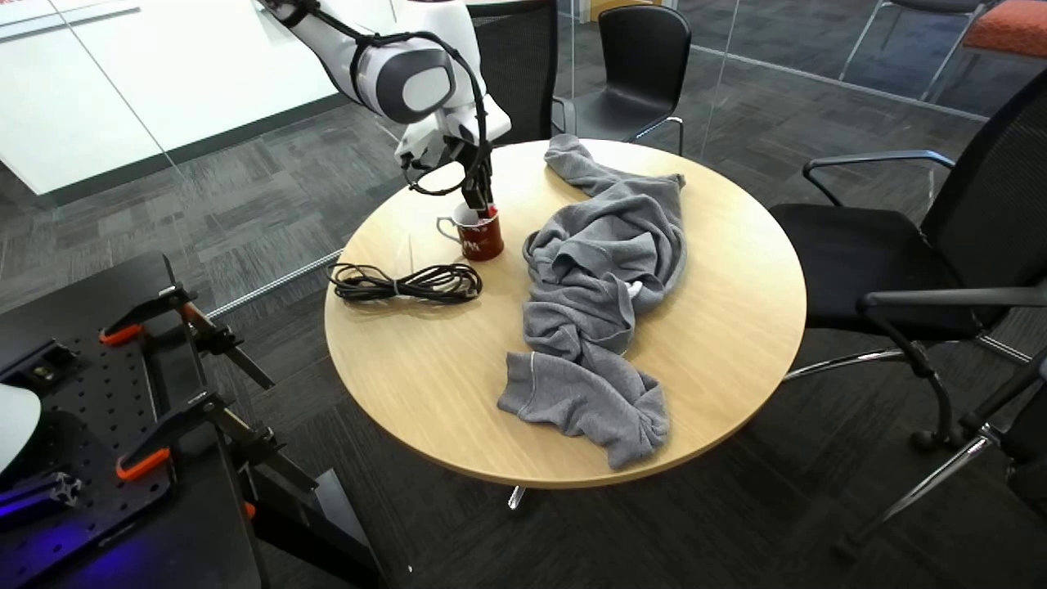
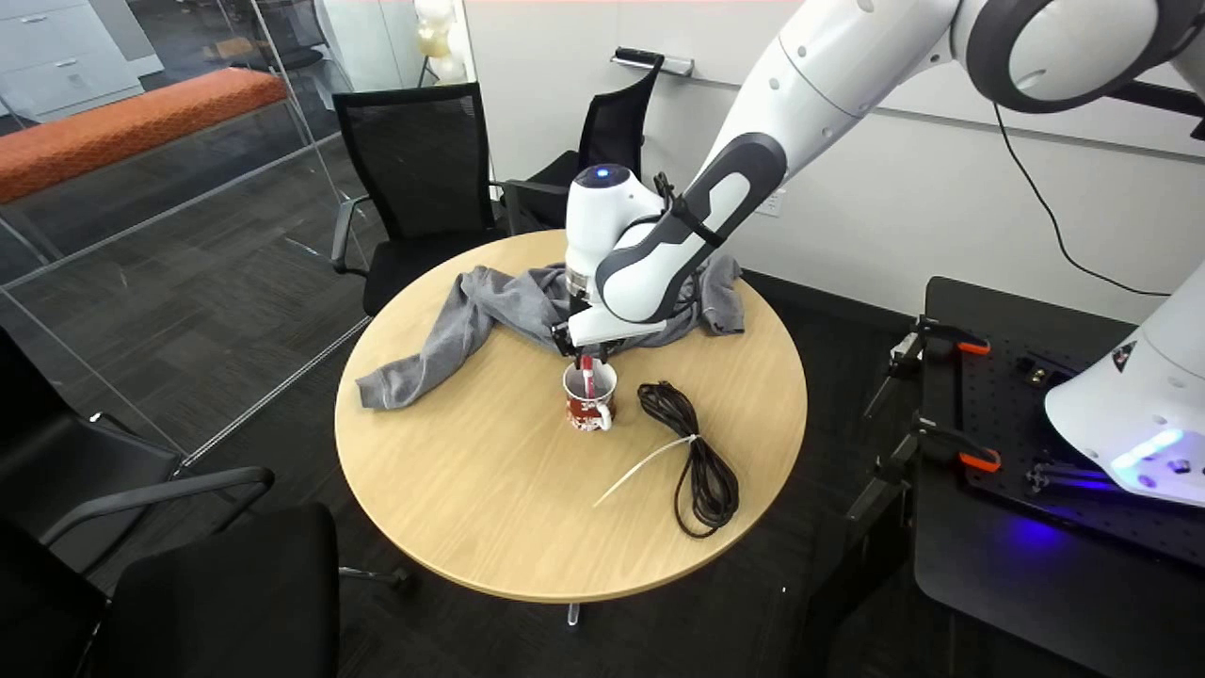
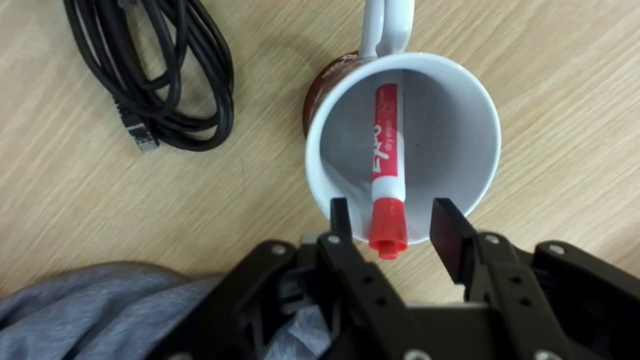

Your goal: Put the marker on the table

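- The black two-fingered gripper (image 3: 391, 218) reaches down to the mouth of a dark-red ceramic mug (image 1: 481, 239) with white markings, a white inside and a white handle (image 3: 395, 30). Its fingers (image 3: 452, 235) stand parted, with a gap on either side of a slim red-and-white dry-erase marker (image 3: 388, 145). Whether a finger touches the mug's rim, I cannot tell.
- The marker is inside the mug, leaning with its red cap (image 3: 388, 222) uppermost; in the wrist view the cap juts over the rim and the lower end shows near the handle-side wall.
- The mug stands upright on the large round table (image 1: 425, 393) with a light wood-coloured top.
- Just beside the mug lies a coiled black cable (image 1: 442, 285), its metal-ended plug (image 3: 142, 134) visible in the wrist view; in an exterior view a pale thin tie (image 2: 650, 463) trails from the bundle.
- On the mug's other side, a rumpled grey cloth garment (image 1: 605, 245) stretches over the tabletop. A small white patch (image 1: 634, 289) in its folds is too small to identify.
- The white-and-grey robot arm (image 2: 753, 160) extends over the table.
- Well apart stands a black workbench (image 2: 970, 574) bearing a perforated black plate (image 1: 98, 409) and orange-tipped clamps (image 1: 141, 465).
- Around the room are black mesh-backed chairs (image 2: 414, 160) and an orange upholstered bench (image 2: 141, 122).
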`<control>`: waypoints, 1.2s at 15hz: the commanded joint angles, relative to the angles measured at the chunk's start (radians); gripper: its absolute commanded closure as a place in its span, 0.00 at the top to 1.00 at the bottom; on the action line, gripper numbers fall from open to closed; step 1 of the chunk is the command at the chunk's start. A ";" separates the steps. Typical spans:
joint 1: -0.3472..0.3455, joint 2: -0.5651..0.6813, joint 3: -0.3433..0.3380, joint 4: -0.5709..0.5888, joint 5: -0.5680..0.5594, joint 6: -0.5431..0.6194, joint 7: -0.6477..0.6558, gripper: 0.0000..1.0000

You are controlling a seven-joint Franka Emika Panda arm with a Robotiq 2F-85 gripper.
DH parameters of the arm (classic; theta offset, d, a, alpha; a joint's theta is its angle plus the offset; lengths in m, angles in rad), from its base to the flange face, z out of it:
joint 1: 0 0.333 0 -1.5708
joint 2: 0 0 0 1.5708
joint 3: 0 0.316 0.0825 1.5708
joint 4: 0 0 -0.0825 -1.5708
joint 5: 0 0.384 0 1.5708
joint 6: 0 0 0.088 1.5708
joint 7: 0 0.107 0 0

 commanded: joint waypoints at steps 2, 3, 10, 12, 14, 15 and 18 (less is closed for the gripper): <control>0.014 0.031 -0.022 0.055 0.026 -0.021 0.003 0.39; 0.013 0.034 -0.022 0.060 0.026 -0.021 0.003 0.37; 0.013 0.048 -0.026 0.085 0.025 -0.028 0.003 0.11; 0.017 0.049 -0.028 0.085 0.024 -0.027 0.006 0.05; 0.022 0.041 -0.029 0.075 0.022 -0.019 0.006 0.05; 0.027 0.033 -0.031 0.066 0.021 -0.014 0.008 0.05; 0.050 -0.009 -0.049 0.017 0.017 0.010 0.031 0.05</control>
